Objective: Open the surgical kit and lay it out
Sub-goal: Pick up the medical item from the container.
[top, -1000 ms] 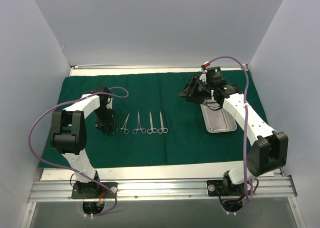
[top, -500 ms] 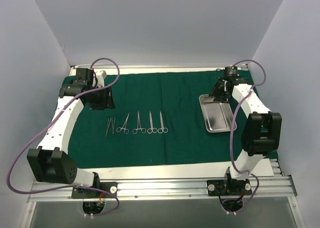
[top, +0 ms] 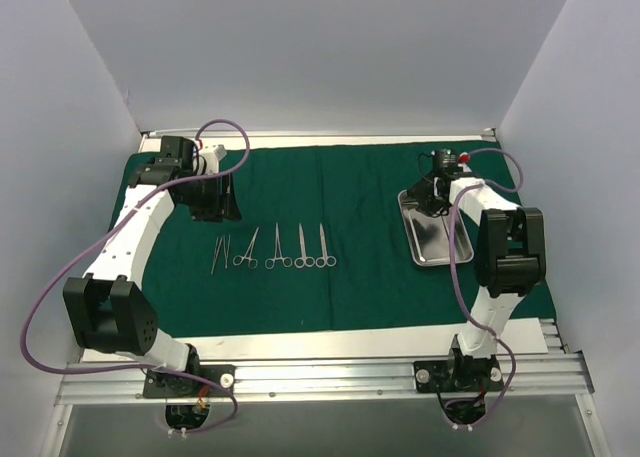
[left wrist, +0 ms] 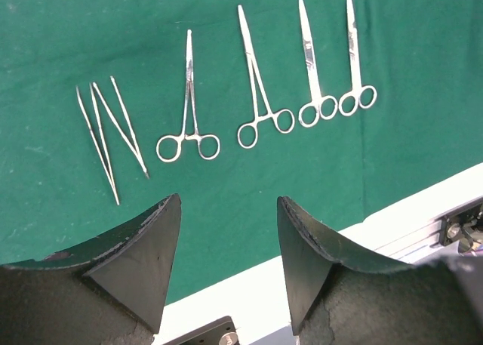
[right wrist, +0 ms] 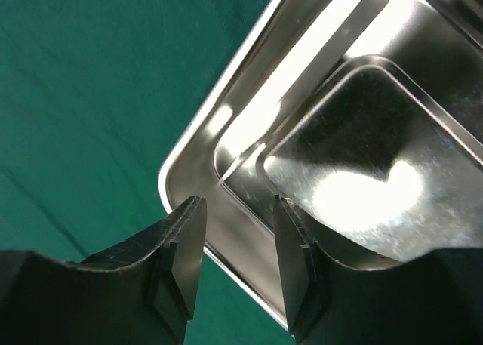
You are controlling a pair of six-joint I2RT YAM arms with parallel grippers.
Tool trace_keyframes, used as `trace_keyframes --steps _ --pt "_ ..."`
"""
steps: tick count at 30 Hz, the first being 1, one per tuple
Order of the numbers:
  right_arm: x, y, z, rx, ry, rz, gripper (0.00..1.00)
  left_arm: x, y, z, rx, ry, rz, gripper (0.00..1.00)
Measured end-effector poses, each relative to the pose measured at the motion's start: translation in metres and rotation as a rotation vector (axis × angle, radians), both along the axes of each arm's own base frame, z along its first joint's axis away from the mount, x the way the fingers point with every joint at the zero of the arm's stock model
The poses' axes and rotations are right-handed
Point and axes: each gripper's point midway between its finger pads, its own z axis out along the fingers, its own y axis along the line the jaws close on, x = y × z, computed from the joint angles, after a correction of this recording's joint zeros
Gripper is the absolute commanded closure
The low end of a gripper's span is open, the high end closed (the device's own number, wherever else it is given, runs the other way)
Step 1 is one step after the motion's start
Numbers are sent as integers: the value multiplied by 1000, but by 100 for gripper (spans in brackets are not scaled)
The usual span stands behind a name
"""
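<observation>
The dark green drape lies spread flat over the table. On it several silver instruments form a row: two tweezers at the left, then ring-handled forceps and scissors. In the top view the same row sits left of centre. My left gripper hovers behind the row, open and empty. The steel tray lies at the right. My right gripper hangs open over the tray's far corner, its jaws astride the rim without gripping it.
A white strip of table and an aluminium rail run along the near edge. White walls close in the back and both sides. Purple cables loop off each arm.
Two tweezers now lie at the left end of the row. The left gripper has lifted off them and drawn back toward the far left. The right gripper moved onto the tray's far corner.
</observation>
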Motion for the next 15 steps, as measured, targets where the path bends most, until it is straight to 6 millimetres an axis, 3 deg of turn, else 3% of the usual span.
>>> trace_keyframes --steps 10,15 --pt "15 -5 -22 22 -8 -106 58 -1 -4 1 -21 1 -16 38" --pt "18 -11 -26 16 -9 -144 64 -2 -4 0 -23 1 -20 37"
